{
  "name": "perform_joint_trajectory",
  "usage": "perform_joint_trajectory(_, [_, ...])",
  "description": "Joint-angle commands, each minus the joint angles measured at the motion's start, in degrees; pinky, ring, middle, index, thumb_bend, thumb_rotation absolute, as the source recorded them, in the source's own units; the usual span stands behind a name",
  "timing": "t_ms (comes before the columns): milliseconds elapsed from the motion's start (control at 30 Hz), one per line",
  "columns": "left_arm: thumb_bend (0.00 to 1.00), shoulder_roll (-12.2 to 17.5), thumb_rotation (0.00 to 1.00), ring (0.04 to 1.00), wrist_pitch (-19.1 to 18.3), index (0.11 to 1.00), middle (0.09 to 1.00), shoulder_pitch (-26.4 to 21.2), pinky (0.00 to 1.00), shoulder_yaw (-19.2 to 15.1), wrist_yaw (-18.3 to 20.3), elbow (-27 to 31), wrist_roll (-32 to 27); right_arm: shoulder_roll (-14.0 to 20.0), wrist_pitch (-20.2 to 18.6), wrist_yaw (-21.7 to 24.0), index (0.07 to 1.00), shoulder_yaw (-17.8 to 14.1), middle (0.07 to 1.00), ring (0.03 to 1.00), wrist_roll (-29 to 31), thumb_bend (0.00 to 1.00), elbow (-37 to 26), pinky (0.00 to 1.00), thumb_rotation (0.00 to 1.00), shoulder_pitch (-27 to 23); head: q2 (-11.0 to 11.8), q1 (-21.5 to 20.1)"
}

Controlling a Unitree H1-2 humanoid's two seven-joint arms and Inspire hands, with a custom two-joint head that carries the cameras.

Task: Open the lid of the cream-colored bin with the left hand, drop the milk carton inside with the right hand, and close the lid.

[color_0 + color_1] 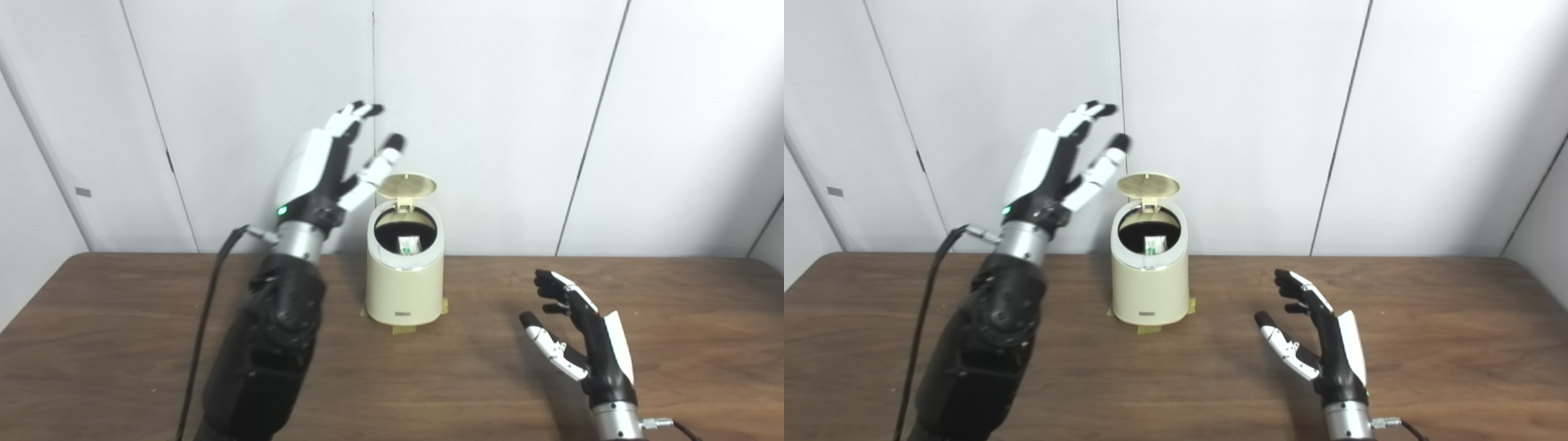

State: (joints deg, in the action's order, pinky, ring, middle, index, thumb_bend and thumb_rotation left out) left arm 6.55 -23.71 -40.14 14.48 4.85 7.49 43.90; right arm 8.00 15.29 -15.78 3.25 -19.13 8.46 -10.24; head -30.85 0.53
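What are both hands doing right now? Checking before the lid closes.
Left hand: open, holding nothing, raised beside the lid.
Right hand: open, holding nothing.

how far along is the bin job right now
Done: the lid of the cream bin stands open and the milk carton lies inside. In hand: nothing; the left hand is raised open beside the lid, the right hand open over the table. Left: closing the lid.

Cream bin (404,278) sits on the table (122,343) with its lid (407,185) flipped up, milk carton (409,245) poking up inside. Left hand (327,165) hangs spread just beside the lid; right hand (579,334) is empty, fingers apart, low over the table.
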Motion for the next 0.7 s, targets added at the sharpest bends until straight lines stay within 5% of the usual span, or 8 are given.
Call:
perform_joint_trajectory(0, [0.64, 1.21, 0.91, 1.0, -1.51, 0.887, 0.936, -5.15, 0.99, 0.98, 0.58, -1.27, 4.6, -0.84, 2.35, -0.46, 0.782, 0.06, 0.779, 0.757, -0.53, 0.27, 1.42, 0.67, 0.53, 1.68, -0.01, 0.06])
perform_joint_trajectory(367, [0.85, -0.21, 0.97, 1.0, -3.2, 0.856, 0.878, -10.24, 1.0, 3.46, 10.86, -10.79, 19.23, -0.83, 2.13, 0.12, 0.782, 0.46, 0.778, 0.758, -0.75, 0.28, 1.71, 0.66, 0.54, 1.97, 0.2, -0.07])
perform_joint_trajectory(667, [0.93, -0.54, 0.94, 1.0, -3.16, 0.847, 0.888, -10.0, 1.0, 3.1, 12.07, -15.4, 21.13, -1.35, 2.08, 1.08, 0.787, 0.07, 0.779, 0.756, 0.8, 0.29, 1.35, 0.66, 0.55, 2.23, 0.32, -0.26])
